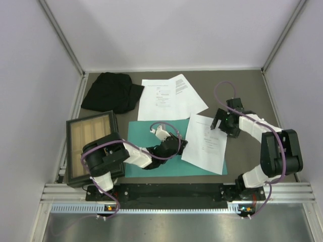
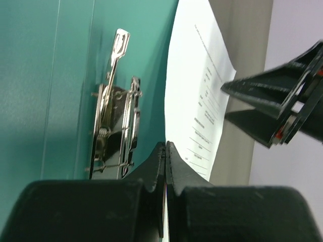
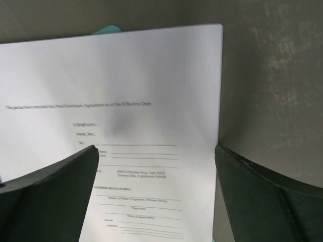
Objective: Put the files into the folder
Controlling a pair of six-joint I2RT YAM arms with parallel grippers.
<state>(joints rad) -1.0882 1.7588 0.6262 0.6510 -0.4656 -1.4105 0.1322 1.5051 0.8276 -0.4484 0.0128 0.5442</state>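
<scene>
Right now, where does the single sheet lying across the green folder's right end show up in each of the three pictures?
Top external: the single sheet lies right of centre, over the right end of the folder.
Left wrist: the single sheet is a tall white strip in the middle, right of the metal clip.
Right wrist: the single sheet fills the upper left.
Shared landmark: the teal folder.

On the table (image 1: 242,91) were counted: three paper sheets (image 1: 206,143), one teal folder (image 1: 139,132), one black cloth (image 1: 111,92), one wooden tray (image 1: 91,136). Two pincers were recorded: left pincer (image 1: 183,144), right pincer (image 1: 217,121).
</scene>
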